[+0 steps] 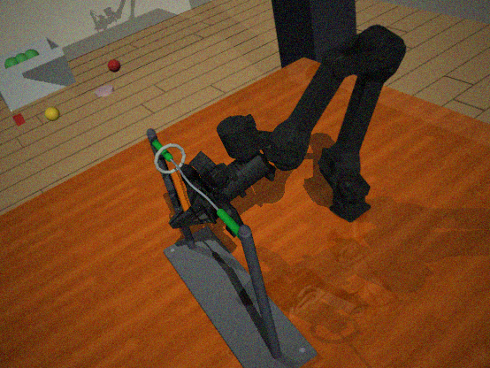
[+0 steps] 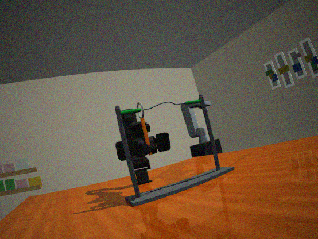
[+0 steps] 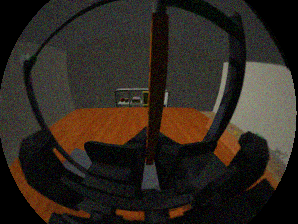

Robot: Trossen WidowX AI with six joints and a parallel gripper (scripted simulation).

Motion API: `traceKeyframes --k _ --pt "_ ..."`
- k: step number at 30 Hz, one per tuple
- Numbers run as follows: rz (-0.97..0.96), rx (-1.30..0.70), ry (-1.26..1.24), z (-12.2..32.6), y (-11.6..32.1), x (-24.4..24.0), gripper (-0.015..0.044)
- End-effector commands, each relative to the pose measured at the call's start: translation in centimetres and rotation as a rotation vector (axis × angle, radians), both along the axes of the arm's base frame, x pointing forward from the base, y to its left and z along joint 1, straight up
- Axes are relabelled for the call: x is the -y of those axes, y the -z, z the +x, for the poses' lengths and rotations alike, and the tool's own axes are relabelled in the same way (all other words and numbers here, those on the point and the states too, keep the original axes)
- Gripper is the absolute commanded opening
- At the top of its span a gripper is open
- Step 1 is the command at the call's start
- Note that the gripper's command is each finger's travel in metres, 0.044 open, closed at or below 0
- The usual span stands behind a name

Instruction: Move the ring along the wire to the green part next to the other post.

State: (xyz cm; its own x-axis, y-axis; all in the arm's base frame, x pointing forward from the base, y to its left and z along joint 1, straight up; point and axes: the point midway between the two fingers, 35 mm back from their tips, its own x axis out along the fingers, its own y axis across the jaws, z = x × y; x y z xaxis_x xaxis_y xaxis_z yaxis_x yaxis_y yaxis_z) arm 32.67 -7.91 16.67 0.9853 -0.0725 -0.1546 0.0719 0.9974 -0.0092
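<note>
The pale ring (image 1: 170,145) (image 2: 142,112) surrounds the wire at the inner end of the green part (image 1: 158,147) (image 2: 129,111) beside one post (image 1: 151,134) (image 2: 127,152). The thin grey wire (image 1: 197,190) (image 2: 169,101) starts right there; whether the ring touches it cannot be told. The orange handle (image 1: 180,191) (image 2: 144,129) (image 3: 159,65) hangs down from the ring, slightly tilted. My gripper (image 2: 149,145) (image 3: 148,128) is shut on its lower part, below the wire. The other green part (image 1: 228,222) (image 2: 193,101) is bare, beside the other post (image 1: 261,292) (image 2: 210,135).
The posts stand on a long grey base plate (image 1: 212,305) (image 2: 178,188) on the orange table. My arm (image 1: 318,99) reaches in from one side of the stand, its wrist close to the post by the ring. A box and balls are farther off on the floor.
</note>
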Motion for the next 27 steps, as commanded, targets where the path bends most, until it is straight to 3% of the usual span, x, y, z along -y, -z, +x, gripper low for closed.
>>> traceKeyframes --k 1,16,27 --pt "0.006 0.000 0.003 0.0 0.0 -0.4 -0.0150" --pt "0.030 -0.005 0.014 0.1 0.0 -2.1 -0.0150" --pt "0.097 -0.152 0.036 -1.5 -0.1 -3.8 -0.0150"
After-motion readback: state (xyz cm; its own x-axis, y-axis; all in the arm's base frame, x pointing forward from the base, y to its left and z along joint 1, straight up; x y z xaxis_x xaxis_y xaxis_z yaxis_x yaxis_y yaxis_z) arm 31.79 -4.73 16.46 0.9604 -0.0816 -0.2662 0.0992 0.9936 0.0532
